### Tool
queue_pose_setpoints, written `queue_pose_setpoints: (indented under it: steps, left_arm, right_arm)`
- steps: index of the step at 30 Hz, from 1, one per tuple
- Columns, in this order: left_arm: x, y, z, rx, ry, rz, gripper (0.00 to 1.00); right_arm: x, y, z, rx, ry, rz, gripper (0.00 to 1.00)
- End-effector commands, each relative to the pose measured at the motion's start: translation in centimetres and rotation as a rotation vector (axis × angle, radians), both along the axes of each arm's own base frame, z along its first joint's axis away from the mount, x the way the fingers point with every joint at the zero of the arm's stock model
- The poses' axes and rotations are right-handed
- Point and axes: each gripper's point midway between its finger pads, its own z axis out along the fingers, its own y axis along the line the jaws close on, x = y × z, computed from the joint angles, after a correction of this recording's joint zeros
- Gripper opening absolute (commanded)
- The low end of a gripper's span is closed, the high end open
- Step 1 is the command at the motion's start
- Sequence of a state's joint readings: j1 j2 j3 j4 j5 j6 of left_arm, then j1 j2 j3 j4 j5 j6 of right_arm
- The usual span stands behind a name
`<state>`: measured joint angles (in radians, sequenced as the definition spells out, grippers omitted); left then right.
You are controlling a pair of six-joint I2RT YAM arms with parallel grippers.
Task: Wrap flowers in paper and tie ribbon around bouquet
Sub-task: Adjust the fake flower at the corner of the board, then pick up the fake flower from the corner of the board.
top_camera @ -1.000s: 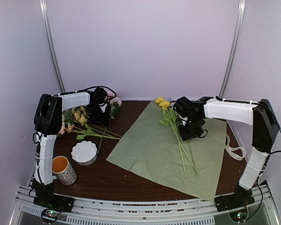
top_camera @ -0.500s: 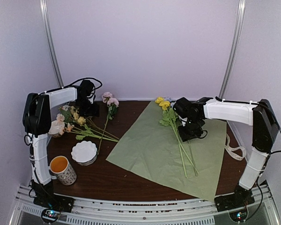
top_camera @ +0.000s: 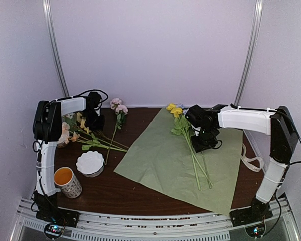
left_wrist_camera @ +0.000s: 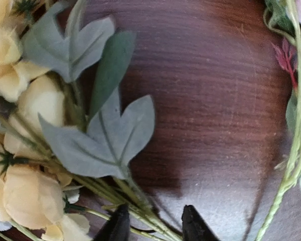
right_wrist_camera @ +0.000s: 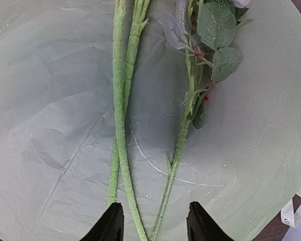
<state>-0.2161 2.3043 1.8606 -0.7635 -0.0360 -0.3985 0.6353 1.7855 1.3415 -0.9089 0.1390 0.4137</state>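
Lower left of the top view: a mug [top_camera: 67,182] with an orange inside. Just behind it is a white bowl [top_camera: 90,163]. Both stand on the dark wooden surface [top_camera: 115,193].

Centre to lower right: the paper [top_camera: 160,160] lies spread flat, sage-green side up. At the right edge the ribbon [top_camera: 252,161] lies looped just beside the paper.

On the paper's upper half lie several of the flowers [top_camera: 195,160], stems toward the bottom of the frame and yellow heads at the paper's upper corner. The right claw [right_wrist_camera: 153,226] hangs over these stems. Its jaws are moderately apart, with stems passing between the tips and nothing gripped.

Left of centre, the other flowers lie heaped on the bare surface, with two pink-headed ones just to their right. The left claw [left_wrist_camera: 153,228] is low over this heap, jaws narrowly apart astride thin stems. Contact with the stems cannot be confirmed.
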Motion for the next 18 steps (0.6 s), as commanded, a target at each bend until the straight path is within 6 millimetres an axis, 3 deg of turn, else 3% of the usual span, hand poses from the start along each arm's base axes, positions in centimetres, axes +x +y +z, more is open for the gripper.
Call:
queue_pose_setpoints:
  steps: [1,4,5,11,15,18]
  left_arm:
    - [0.8,-0.4,1.4,-0.075,-0.038,0.018,0.25]
    - [1.3,0.7,3.0,-0.087,-0.084,0.054,0.02]
    - [1.4,1.0,3.4,-0.090,-0.093,0.061,0.00]
    - [1.9,1.2,6.9,-0.134,-0.176,0.055,0.00]
    - [1.3,1.3,6.7,-0.169,-0.160,0.088,0.00]
    - [0.7,1.2,4.8,-0.187,-0.132,0.112,0.41]
  right_arm:
    - [-0.2,-0.5,0.4,-0.029,-0.016,0.006,0.45]
    - [-0.2,-0.4,0.6,-0.027,-0.019,0.008,0.45]
    - [-0.2,-0.4,0.7,-0.027,-0.019,0.007,0.45]
    - [-0.1,-0.4,1.2,-0.028,-0.025,0.008,0.45]
    - [-0.2,-0.4,1.6,-0.025,-0.036,0.007,0.45]
    - [-0.1,-0.4,1.7,-0.023,-0.039,0.007,0.45]
